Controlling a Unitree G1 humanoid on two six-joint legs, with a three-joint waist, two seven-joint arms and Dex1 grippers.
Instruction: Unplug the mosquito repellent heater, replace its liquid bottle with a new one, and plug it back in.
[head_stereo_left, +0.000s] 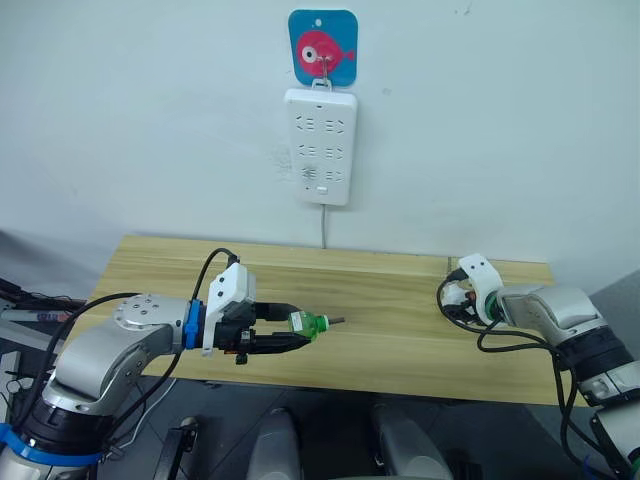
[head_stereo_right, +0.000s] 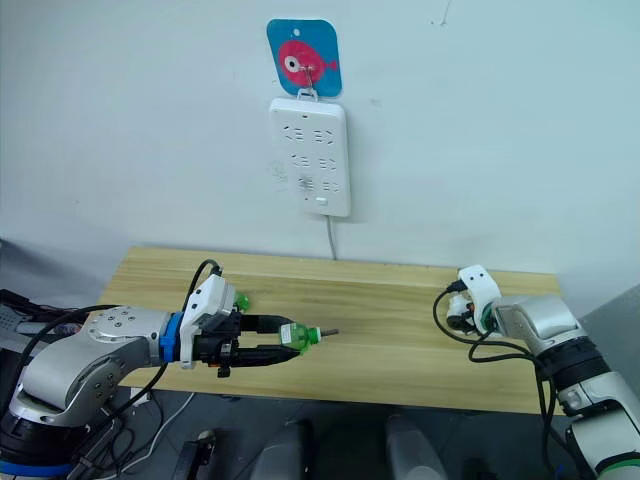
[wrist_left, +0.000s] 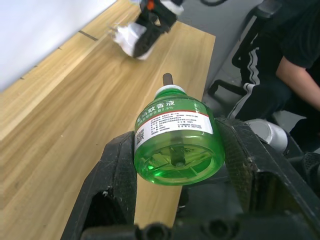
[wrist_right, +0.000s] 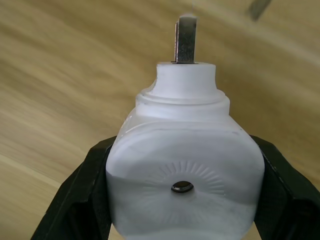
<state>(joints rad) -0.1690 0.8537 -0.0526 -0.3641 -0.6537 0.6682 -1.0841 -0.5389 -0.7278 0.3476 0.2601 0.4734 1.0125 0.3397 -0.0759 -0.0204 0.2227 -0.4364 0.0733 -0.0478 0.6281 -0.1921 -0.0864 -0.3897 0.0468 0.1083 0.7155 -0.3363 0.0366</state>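
Bottle swap in hand: left gripper (head_stereo_left: 290, 334) pinches green liquid bottle (wrist_left: 176, 141), wick toward right gripper (wrist_right: 182, 195), which clamps mosquito repellent heater (wrist_right: 184, 155) unplugged over wooden table (head_stereo_left: 390, 310); next, judged, release heater and take bottle from left gripper with right.

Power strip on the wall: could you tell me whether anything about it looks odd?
Its sockets are all vacant. The power strip hangs from a hook; the heater is in the right pincer, unplugged. Nothing looks damaged.
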